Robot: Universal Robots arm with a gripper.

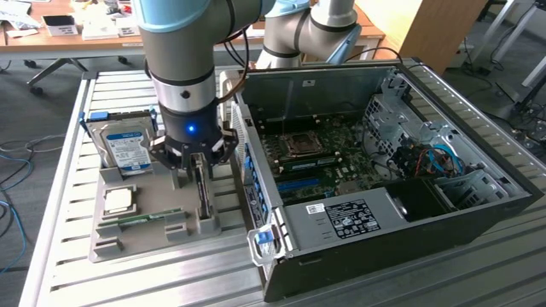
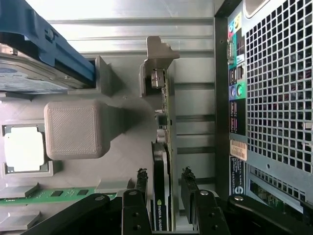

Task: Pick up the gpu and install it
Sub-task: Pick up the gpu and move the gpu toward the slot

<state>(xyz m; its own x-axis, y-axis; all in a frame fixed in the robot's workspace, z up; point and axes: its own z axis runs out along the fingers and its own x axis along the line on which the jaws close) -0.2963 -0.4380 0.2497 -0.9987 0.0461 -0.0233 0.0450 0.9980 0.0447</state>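
You are at the pick-up step: the gripper (image 2: 165, 175), jaws apart, straddles the gpu (image 2: 160, 159) upright in its holder (image 1: 160, 197) (not yet clamped), so closing calls for centred, even contact.

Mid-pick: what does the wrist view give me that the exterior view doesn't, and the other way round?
Wrist view: the tool is open, with a finger on each side of the gpu, which stands on edge in the tray, and gaps to the card. It also gives the rear ports on the computer case. Exterior view: inside that case, the motherboard and power supply. Both: the hard drive, processor and memory stick.
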